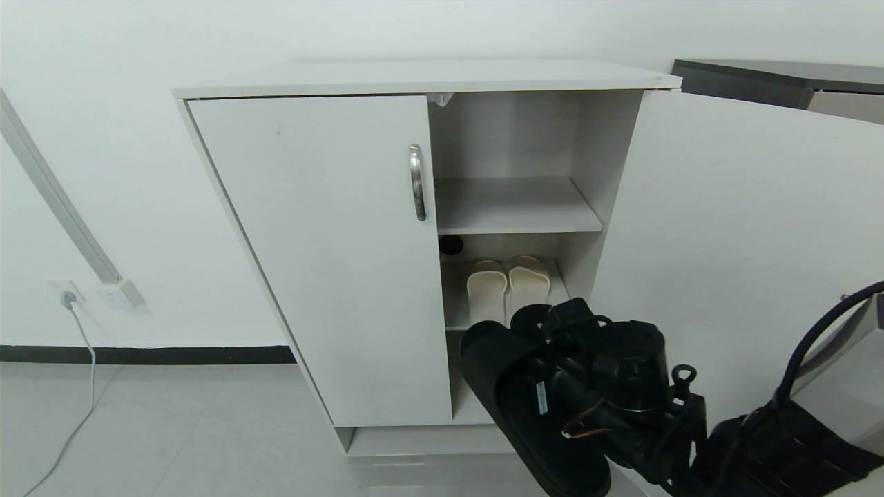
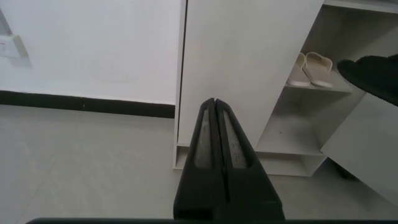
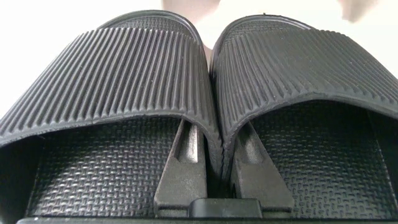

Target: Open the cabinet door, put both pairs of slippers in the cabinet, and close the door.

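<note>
Two black slippers (image 1: 525, 414) are clamped side by side in my right fingers (image 3: 180, 168), toes aimed far into the open right half of the cabinet (image 1: 311, 262). The white pair (image 1: 507, 286) is on the middle shelf, just beyond. My left fingers (image 2: 205, 143) are pressed together and empty, off left.

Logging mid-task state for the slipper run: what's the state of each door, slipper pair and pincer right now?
Left door: closed.
Right door: swung open.
Beige slippers: stowed inside, side by side.
Black slippers: held together in front of the open side, not yet inside.
Right pincer: shut on the black slippers.
Left pincer: shut, empty.
</note>
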`<state>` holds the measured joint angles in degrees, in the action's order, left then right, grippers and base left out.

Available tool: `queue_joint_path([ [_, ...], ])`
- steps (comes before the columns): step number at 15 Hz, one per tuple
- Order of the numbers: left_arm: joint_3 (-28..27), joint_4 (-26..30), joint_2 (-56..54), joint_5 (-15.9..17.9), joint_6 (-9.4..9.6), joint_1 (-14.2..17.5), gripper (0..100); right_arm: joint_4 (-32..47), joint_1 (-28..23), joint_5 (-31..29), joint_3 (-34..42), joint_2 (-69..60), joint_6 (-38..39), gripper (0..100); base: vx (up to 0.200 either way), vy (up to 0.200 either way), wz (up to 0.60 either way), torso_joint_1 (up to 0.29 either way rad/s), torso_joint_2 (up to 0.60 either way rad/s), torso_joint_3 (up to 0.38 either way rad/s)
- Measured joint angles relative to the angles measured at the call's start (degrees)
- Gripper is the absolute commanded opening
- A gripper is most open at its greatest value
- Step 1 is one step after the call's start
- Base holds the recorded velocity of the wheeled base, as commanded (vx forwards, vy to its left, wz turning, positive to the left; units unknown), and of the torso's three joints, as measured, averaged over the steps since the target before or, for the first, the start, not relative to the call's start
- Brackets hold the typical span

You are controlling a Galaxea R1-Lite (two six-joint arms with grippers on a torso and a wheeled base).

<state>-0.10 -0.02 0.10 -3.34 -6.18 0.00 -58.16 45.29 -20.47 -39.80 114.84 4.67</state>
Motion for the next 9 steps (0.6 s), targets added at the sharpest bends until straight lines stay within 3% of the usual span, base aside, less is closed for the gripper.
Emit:
queue_joint_path([
  [5, 0.0, 0.0, 0.0, 0.1, 0.13, 0.0, 0, 37.4, 2.5, -12.5, -21.2, 0.7, 15.5, 0, 0.000, 0.000, 0.00, 0.000, 0.00, 0.000],
  [9, 0.0, 0.0, 0.0, 0.1, 0.13, 0.0, 0, 49.2, 4.7, -19.2, -35.1, -0.7, 17.1, 0, 0.000, 0.000, 0.00, 0.000, 0.00, 0.000],
])
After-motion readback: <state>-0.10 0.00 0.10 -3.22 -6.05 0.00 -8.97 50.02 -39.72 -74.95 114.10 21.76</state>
